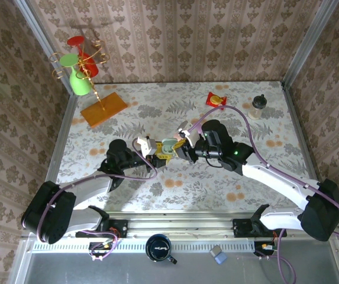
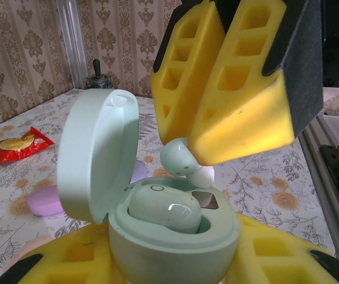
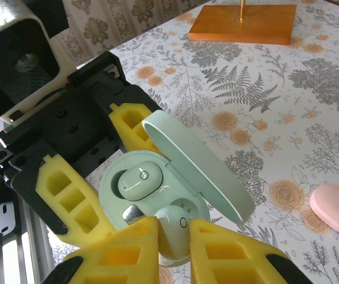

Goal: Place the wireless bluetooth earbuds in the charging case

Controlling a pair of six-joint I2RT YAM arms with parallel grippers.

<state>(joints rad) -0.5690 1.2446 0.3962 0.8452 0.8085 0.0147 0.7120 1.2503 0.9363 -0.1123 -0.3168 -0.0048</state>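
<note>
My left gripper [image 1: 151, 149] is shut on the base of a mint green charging case [image 2: 175, 242], holding it between yellow pads [image 3: 68, 195]. The case's lid [image 2: 98, 160] stands open. One mint earbud [image 3: 135, 180] lies seated in the case's left slot. My right gripper [image 3: 174, 236] is shut on a second mint earbud [image 3: 172, 228] and holds it just over the empty slot [image 3: 194, 206]. In the left wrist view this earbud [image 2: 184, 161] hangs tilted from the right gripper's fingers [image 2: 240, 118], its white tip close above the slot. Both grippers meet at the table's middle, around the case [image 1: 167, 148].
A pink oval case [image 3: 335, 207] and a lilac one [image 2: 45, 201] lie on the floral table. A red packet [image 1: 216, 99] and a small bottle [image 1: 258, 106] sit at the back right. At the back left is an orange-based cup stand [image 1: 103, 108].
</note>
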